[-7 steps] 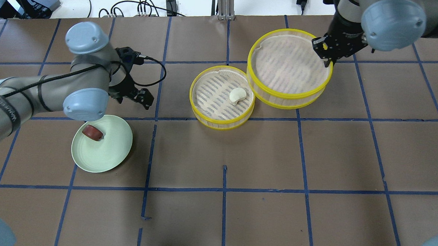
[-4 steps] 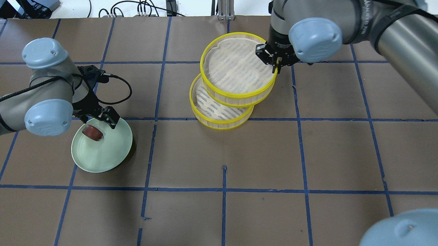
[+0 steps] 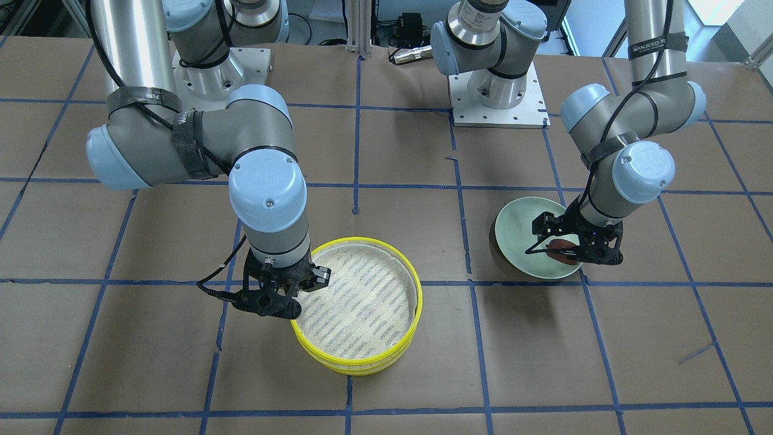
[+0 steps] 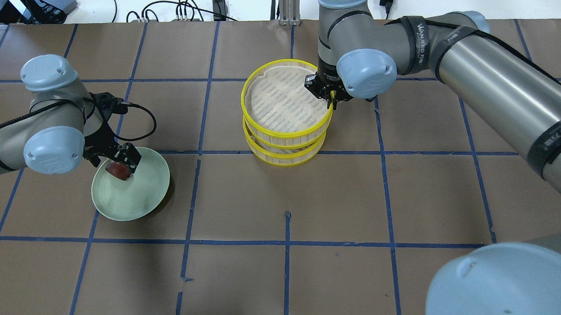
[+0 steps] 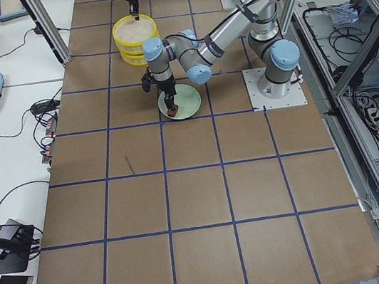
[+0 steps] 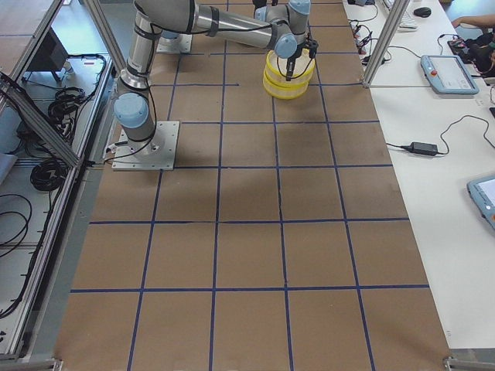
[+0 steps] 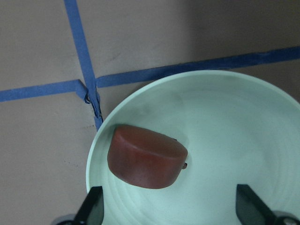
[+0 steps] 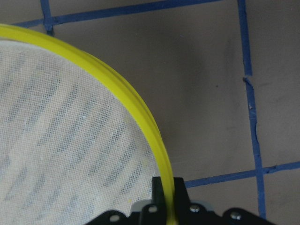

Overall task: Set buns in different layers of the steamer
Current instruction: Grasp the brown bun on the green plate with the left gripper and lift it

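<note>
My left gripper (image 4: 120, 164) hangs right over the red-brown bun (image 7: 145, 161) near the edge of the green plate (image 4: 146, 203). Its two fingers are spread wide, and the bun lies a bit to one side with its long side running from one finger toward the other, so I think I must slide over a little before going down. My right gripper (image 4: 331, 99) is far off, pinching the yellow rim of the top tray (image 4: 286, 129), which is stacked on the bottom tray (image 4: 280, 157); I cannot see the white bun, and the black band (image 4: 421, 33) on my right arm says WANJEED.
</note>
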Controlling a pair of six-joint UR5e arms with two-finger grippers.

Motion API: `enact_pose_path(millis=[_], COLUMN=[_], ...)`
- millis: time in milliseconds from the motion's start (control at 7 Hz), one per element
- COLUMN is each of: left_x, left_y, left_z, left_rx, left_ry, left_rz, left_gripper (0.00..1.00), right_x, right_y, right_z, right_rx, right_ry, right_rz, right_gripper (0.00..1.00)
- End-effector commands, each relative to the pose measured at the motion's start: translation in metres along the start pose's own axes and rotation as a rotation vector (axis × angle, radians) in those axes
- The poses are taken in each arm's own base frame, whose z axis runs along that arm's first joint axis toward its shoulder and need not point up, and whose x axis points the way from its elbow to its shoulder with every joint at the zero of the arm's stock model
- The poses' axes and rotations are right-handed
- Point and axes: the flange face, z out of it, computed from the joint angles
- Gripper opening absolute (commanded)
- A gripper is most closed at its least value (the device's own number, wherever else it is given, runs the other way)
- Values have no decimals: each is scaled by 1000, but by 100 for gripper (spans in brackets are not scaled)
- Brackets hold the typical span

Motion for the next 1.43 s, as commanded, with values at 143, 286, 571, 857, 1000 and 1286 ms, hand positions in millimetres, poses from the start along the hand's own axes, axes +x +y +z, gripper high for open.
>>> enact_pose_path(millis=[143,286,571,857,1000,1286], left_x=[2,2,1,15,38,65], left_y=[0,1,-7,-24,-29,-23], left_z=[16,16,-8,-59,-83,-120], left_rx=[-29,-30,24,130,169,230], left_ry=[12,11,-9,-41,-65,-88], left_rz=[5,4,7,31,71,116], left_gripper=[19,2,1,1,1,1], right_x=[0,-5,-5,-4,-5,-4], right_y=[3,7,7,6,6,10], right_z=[6,3,5,6,6,12], right_rx=[-11,-8,-11,-8,-5,-18], right_ry=[5,4,5,7,6,8], right_rz=[-9,-15,-18,-24,-21,-17], right_gripper=[5,6,7,7,7,23])
